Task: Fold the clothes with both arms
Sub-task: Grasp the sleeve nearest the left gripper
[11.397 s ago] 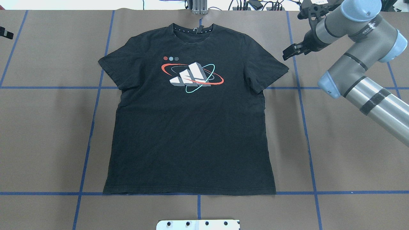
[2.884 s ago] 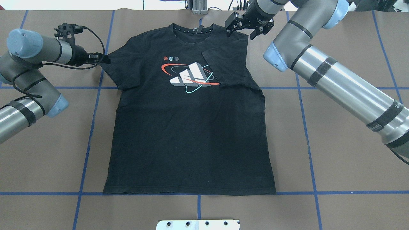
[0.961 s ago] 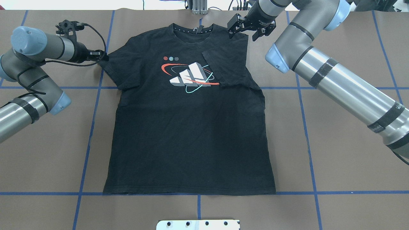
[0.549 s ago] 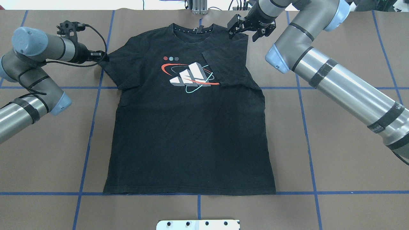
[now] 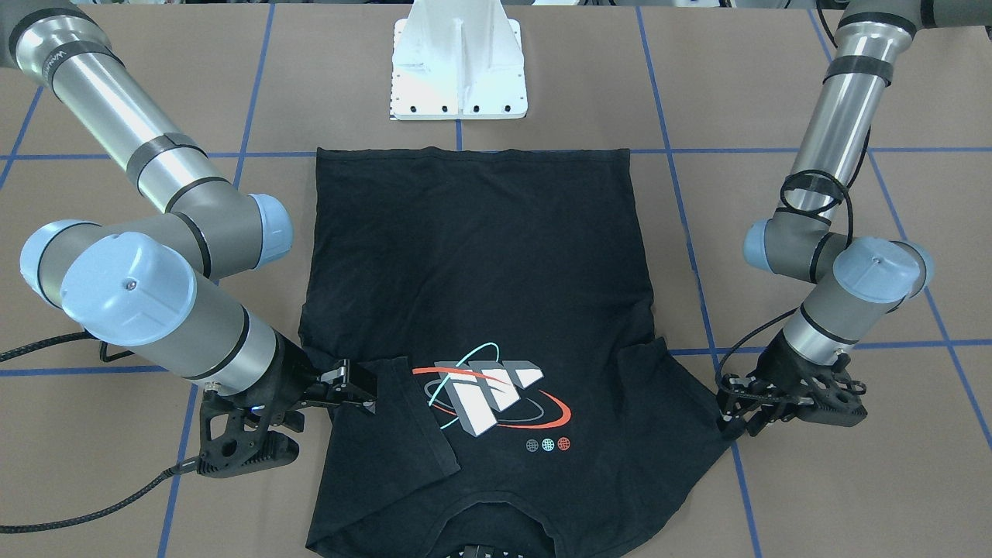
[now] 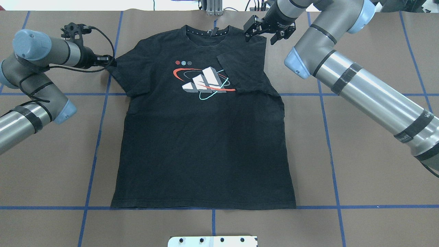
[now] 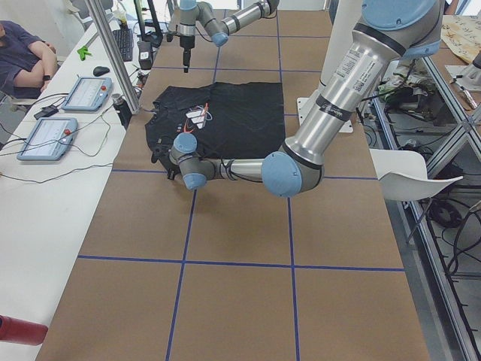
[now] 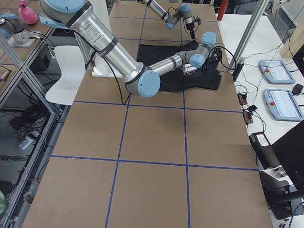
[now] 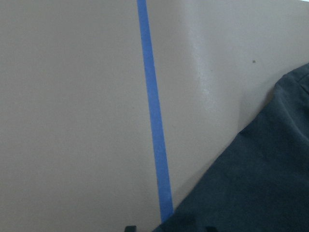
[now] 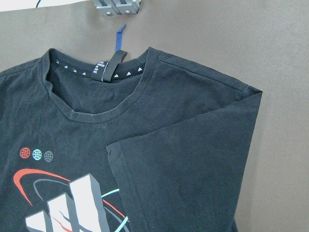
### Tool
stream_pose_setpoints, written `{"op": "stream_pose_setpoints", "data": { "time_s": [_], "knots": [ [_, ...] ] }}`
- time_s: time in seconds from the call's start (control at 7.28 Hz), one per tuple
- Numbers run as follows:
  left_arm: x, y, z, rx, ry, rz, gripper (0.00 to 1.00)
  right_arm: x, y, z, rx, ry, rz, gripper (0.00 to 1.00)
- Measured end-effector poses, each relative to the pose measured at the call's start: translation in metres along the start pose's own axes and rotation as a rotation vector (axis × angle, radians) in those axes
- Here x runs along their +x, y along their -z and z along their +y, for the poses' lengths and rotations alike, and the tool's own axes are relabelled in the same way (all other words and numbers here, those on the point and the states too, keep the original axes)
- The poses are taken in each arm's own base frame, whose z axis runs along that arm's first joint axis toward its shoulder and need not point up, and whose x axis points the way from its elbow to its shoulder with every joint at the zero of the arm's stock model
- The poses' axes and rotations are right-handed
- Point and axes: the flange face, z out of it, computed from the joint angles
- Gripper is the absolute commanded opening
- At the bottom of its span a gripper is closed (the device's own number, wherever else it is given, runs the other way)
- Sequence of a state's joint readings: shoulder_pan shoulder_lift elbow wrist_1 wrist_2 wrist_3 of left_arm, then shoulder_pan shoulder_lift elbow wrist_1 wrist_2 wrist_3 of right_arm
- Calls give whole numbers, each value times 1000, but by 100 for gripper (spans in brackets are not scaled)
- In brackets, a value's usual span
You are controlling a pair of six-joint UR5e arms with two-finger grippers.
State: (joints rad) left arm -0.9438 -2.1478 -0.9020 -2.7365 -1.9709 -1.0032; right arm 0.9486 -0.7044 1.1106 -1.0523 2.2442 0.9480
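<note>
The black T-shirt [image 6: 205,144] lies flat on the brown table with its print [image 6: 205,82] facing up. Its sleeve [image 6: 245,72] on my right side is folded in over the print's edge; the right wrist view shows it too [image 10: 193,159]. My right gripper [image 6: 261,36] is open and empty, well above the shirt's shoulder near the collar. My left gripper [image 6: 111,62] is low at the tip of the flat left sleeve [image 6: 127,73]. It is open, and in the left wrist view the sleeve edge [image 9: 256,188] lies between its fingertips.
The white pedestal base [image 6: 212,241] is at the near table edge below the hem. A metal bracket [image 6: 214,8] stands at the far edge behind the collar. Blue tape lines [image 6: 99,137] cross the table. A side bench with tablets [image 7: 52,135] and a seated person [image 7: 22,60] lie beyond.
Since the earliest frame the right sleeve has been folded in and my left arm has come in to the left sleeve. Over the last second hardly anything has moved.
</note>
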Motion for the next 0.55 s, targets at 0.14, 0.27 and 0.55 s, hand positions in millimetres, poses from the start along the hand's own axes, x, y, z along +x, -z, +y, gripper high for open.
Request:
{"op": "stream_pose_setpoints", "data": {
  "time_s": [0.14, 0.27, 0.55],
  "knots": [
    [1, 0, 1, -1, -1, 1, 45, 0, 0, 0, 0, 0, 0, 100],
    [1, -1, 1, -1, -1, 1, 35, 1, -1, 0, -1, -1, 1, 100],
    [1, 0, 1, -3, 2, 2, 0, 2, -1, 1, -2, -1, 1, 100]
  ]
}}
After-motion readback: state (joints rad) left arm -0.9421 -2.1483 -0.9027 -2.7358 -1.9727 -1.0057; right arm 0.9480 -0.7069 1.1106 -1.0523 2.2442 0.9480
